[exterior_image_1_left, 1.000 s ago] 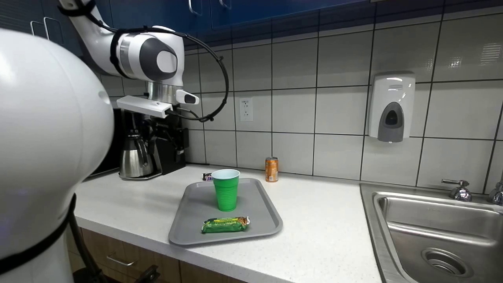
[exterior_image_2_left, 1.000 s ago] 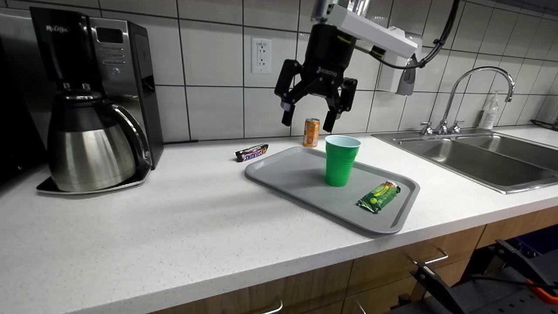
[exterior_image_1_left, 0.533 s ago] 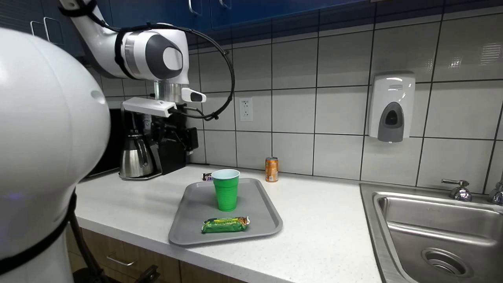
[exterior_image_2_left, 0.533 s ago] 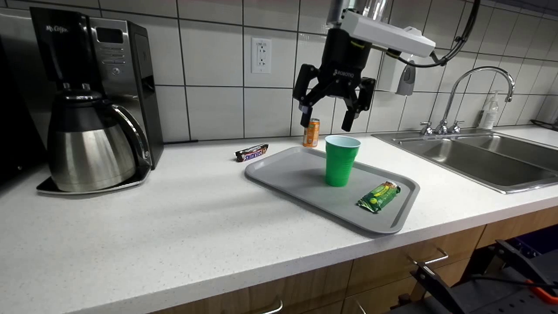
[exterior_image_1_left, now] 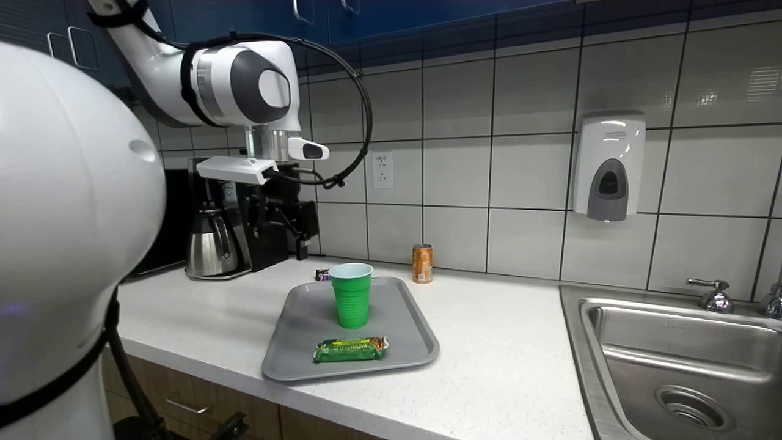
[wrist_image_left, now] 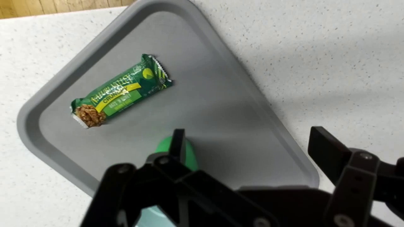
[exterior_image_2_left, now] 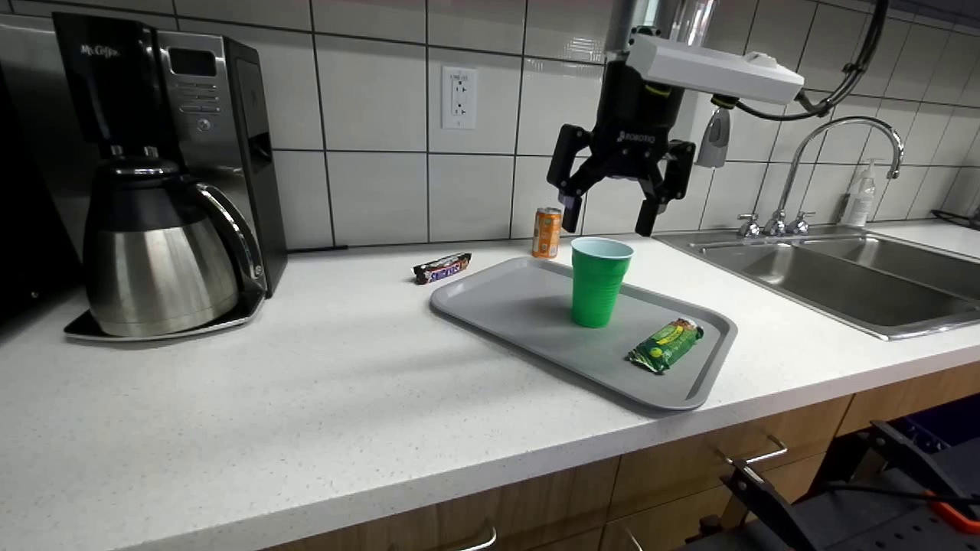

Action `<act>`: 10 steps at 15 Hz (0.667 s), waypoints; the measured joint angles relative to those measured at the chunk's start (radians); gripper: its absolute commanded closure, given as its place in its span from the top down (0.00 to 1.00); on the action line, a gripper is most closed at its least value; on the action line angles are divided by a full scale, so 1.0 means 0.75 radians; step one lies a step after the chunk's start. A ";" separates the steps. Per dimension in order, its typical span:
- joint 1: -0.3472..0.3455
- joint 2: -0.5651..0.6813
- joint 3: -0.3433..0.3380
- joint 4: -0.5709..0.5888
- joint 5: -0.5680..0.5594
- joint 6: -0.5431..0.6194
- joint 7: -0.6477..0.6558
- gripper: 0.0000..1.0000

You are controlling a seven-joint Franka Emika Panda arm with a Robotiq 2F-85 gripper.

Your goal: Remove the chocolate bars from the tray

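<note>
Wrist view shows the Nature Valley Crunchy bar (wrist_image_left: 121,91) lying flat on the smooth grey plastic tray (wrist_image_left: 214,104), its green wrapper glossy and creased, with crimped, serrated ends. The tray, round-cornered with a low raised rim, sits near the front edge of the speckled white worktop (wrist_image_left: 315,56). Black fingers (wrist_image_left: 328,153) are spread wide apart in the air, one hiding part of the ridged green cup (exterior_image_2_left: 597,287), which stands upright on the tray, farther from that edge than the bar. In an exterior view, an orange can (exterior_image_2_left: 547,233) stands by the worktop's back edge, and a Snickers bar (exterior_image_2_left: 442,268) lies near the tray. A coffee maker (exterior_image_2_left: 210,149) with a steel carafe (exterior_image_2_left: 162,268) stands to one side of the tray, a steel sink (exterior_image_2_left: 811,279) to the other.
</note>
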 measured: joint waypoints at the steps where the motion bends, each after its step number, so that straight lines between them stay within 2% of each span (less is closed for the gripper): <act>1: -0.014 -0.007 -0.001 -0.012 -0.025 0.001 0.023 1.00; 10: -0.128 -0.028 -0.003 -0.091 -0.206 0.048 0.202 1.00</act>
